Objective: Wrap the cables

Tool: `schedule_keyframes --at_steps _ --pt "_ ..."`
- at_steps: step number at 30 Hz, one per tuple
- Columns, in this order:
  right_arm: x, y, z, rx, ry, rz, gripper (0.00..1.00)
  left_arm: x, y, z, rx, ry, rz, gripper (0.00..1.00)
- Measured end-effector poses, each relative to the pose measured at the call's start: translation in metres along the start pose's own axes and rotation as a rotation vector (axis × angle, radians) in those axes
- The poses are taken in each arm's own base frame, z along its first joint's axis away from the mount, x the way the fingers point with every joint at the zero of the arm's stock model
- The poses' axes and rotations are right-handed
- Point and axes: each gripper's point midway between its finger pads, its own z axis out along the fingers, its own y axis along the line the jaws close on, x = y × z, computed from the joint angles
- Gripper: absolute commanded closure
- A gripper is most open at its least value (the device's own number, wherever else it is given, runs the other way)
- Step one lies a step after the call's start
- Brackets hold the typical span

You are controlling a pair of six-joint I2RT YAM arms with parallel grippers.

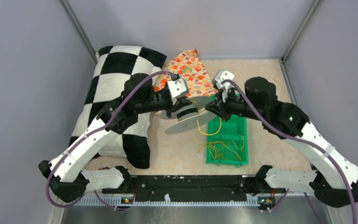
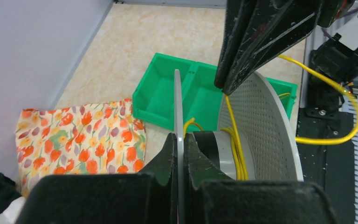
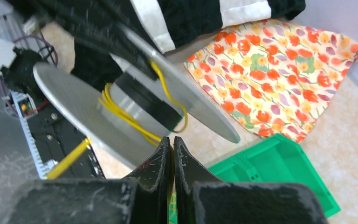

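Note:
A grey spool (image 1: 189, 119) with two disc flanges hangs above the table's middle. My left gripper (image 1: 175, 111) is shut on one thin flange; in the left wrist view its fingertips (image 2: 179, 138) clamp the flange's edge (image 2: 178, 93). A few turns of yellow cable (image 2: 237, 154) lie round the core. My right gripper (image 1: 210, 107) is shut on the yellow cable beside the spool; in the right wrist view (image 3: 172, 141) a yellow strand runs between its closed fingers. The remaining cable (image 1: 223, 148) lies in loose loops in the green bin (image 1: 242, 126).
A black-and-white checked pillow (image 1: 116, 70) lies at the left under my left arm. A floral cloth (image 1: 191, 70) lies at the back middle. The green bin also shows in the left wrist view (image 2: 163, 100) and in the right wrist view (image 3: 284, 168). Grey walls enclose the table.

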Motion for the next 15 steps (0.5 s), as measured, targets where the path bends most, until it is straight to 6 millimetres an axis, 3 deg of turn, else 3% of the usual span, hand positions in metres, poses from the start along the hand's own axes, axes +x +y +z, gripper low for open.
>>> schedule_keyframes --at_steps 5,10,15 --pt "0.013 0.003 -0.021 -0.002 -0.095 -0.119 1.0 -0.005 -0.013 0.005 0.114 0.05 -0.018 1.0" --pt "0.018 0.003 -0.029 0.006 -0.144 -0.147 1.0 -0.004 -0.017 0.007 0.148 0.059 -0.034 1.0" --pt "0.021 -0.004 -0.03 0.053 -0.157 -0.131 0.76 -0.004 -0.017 0.003 0.144 0.064 -0.038 1.0"
